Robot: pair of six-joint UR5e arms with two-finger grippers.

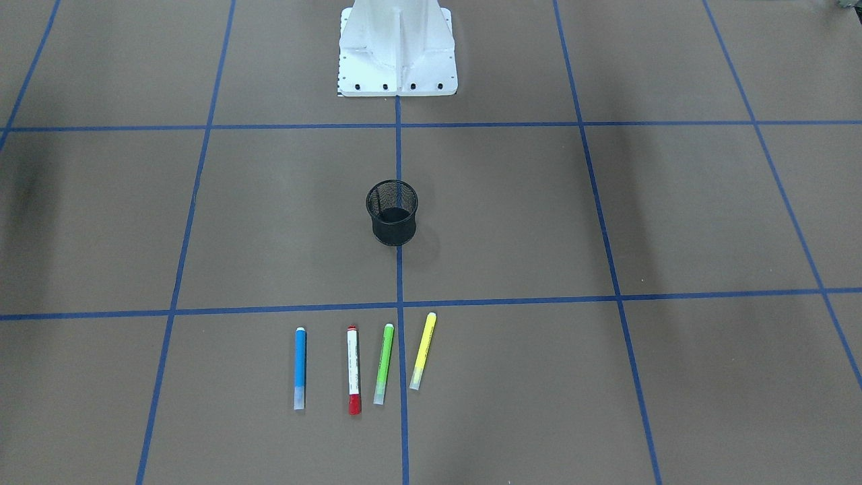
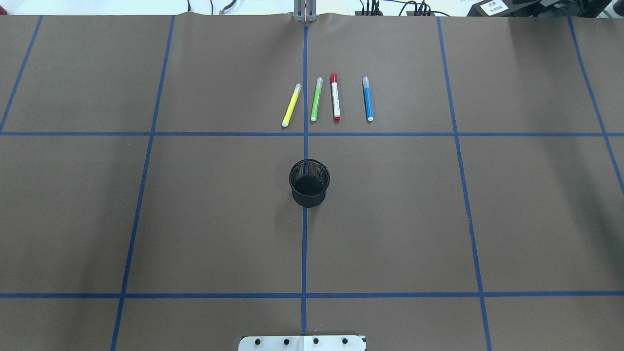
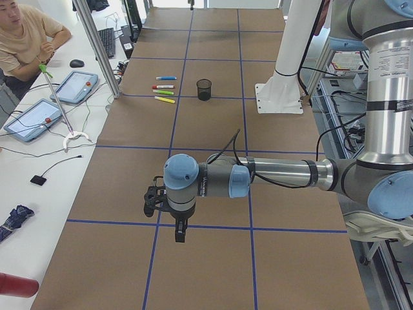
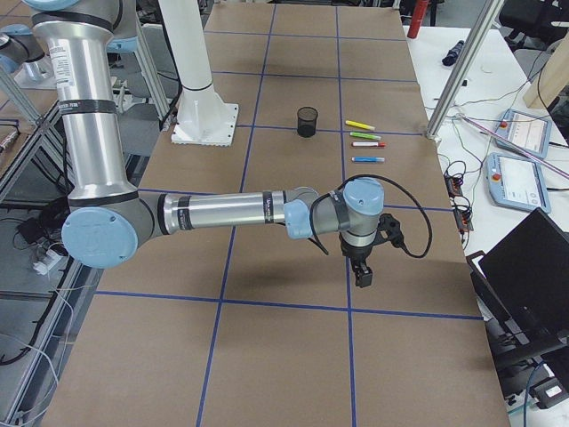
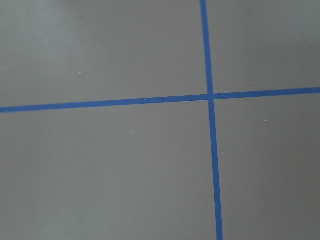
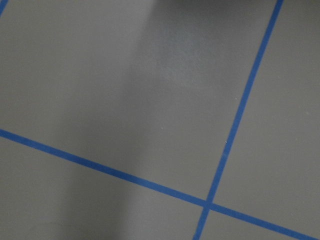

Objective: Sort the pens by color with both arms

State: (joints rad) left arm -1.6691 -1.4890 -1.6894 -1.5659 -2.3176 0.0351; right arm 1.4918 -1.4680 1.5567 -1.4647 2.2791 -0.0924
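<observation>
Four pens lie side by side on the brown table, on the operators' side of the black mesh cup. In the overhead view they run, left to right, yellow pen, green pen, white pen with red cap, blue pen. My left gripper shows only in the exterior left view, far from the pens above the table's left end. My right gripper shows in the exterior right view, above the right end, and just at the top edge of the exterior left view. I cannot tell whether either is open or shut. Both wrist views show only bare table.
The white mounting base stands at the robot's side of the table. Blue tape lines divide the table into squares. Tablets and a seated person are beside the table's operator side.
</observation>
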